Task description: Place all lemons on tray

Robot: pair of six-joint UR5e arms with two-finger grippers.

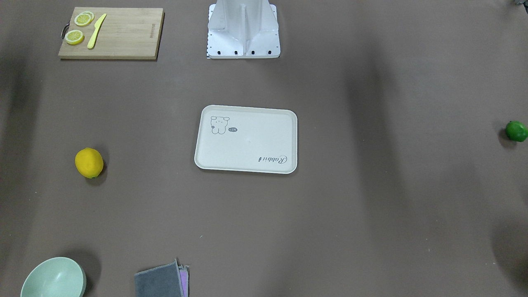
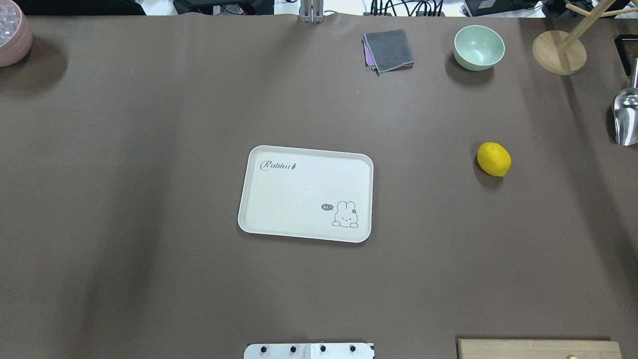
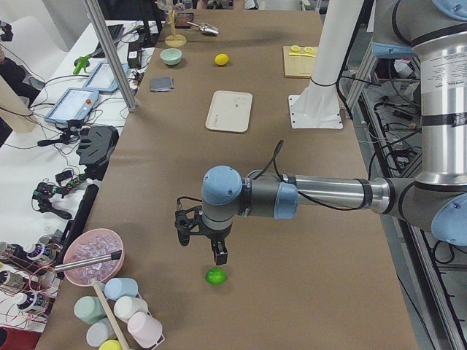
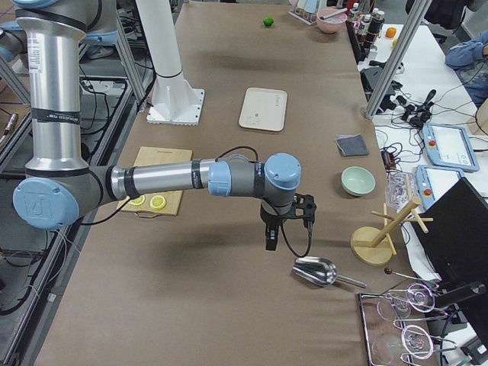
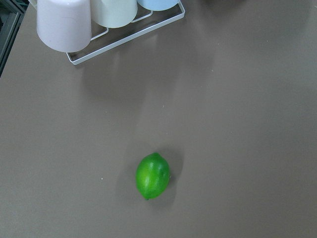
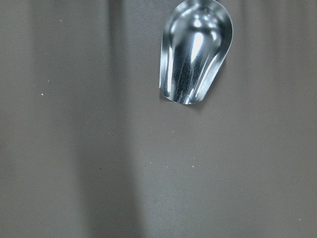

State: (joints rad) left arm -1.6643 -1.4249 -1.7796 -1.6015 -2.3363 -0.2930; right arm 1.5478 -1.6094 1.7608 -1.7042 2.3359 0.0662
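green lemon [image 5: 153, 176] lies low in the wrist frame, under the left gripper [image 3: 201, 246]; yellow lemon [image 2: 494, 159] sits right of the centred tray [image 2: 299, 194]; right gripper [image 4: 288, 229] hangs above a metal scoop [image 6: 194, 52]; finger spread of either: fully open

Tray [image 2: 299, 199] central, one lemon [image 2: 494, 159] well to its right, other lemon [image 5: 153, 175] far left, near cups [image 5: 64, 22]

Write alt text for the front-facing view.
An empty cream tray lies at the centre, with a yellow lemon well off to its left and a green lemon at the right edge. Top left, a board holds lemon slices and a yellow knife; a bowl and grey cloth sit at the bottom edge.
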